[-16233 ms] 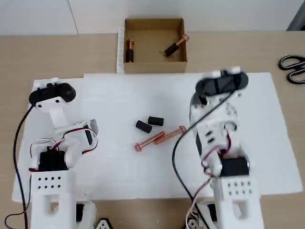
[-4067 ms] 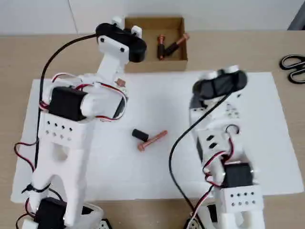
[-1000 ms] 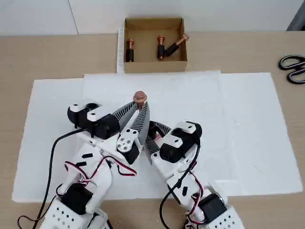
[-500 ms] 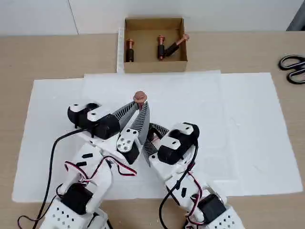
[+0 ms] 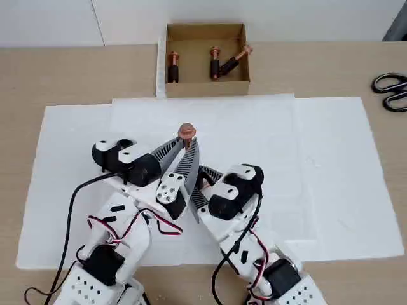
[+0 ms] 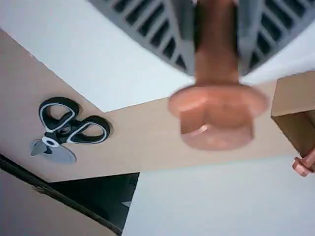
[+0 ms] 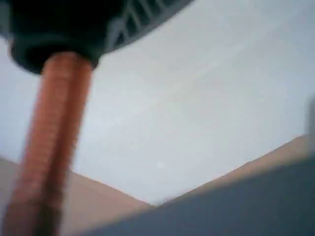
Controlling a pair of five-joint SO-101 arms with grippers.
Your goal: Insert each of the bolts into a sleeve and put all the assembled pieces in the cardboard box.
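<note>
My left gripper (image 5: 186, 142) is shut on a copper bolt (image 5: 186, 132) and holds it above the middle of the white sheet, head toward the cardboard box (image 5: 206, 28). In the left wrist view the bolt's head (image 6: 216, 118) sticks out past the grey fingers (image 6: 147, 29). My right gripper (image 5: 202, 180) sits close beside the left one, shut on a black sleeve (image 7: 54, 34). The bolt's threaded shaft (image 7: 51, 147) runs into that sleeve. Three bolts with sleeves on lie in the box: one at the left (image 5: 173, 67), two toward the right (image 5: 215, 62) (image 5: 234, 58).
A white foam sheet (image 5: 318, 165) covers the table's middle, and both arms crowd its front centre. Black-handled scissors (image 5: 391, 89) lie at the table's far right edge, also visible as scissors (image 6: 69, 130) from the left wrist. The box stands behind the sheet.
The right arm has edged a little toward the left gripper, with the sleeve against the bolt's shaft. The left gripper and bolt have barely moved.
</note>
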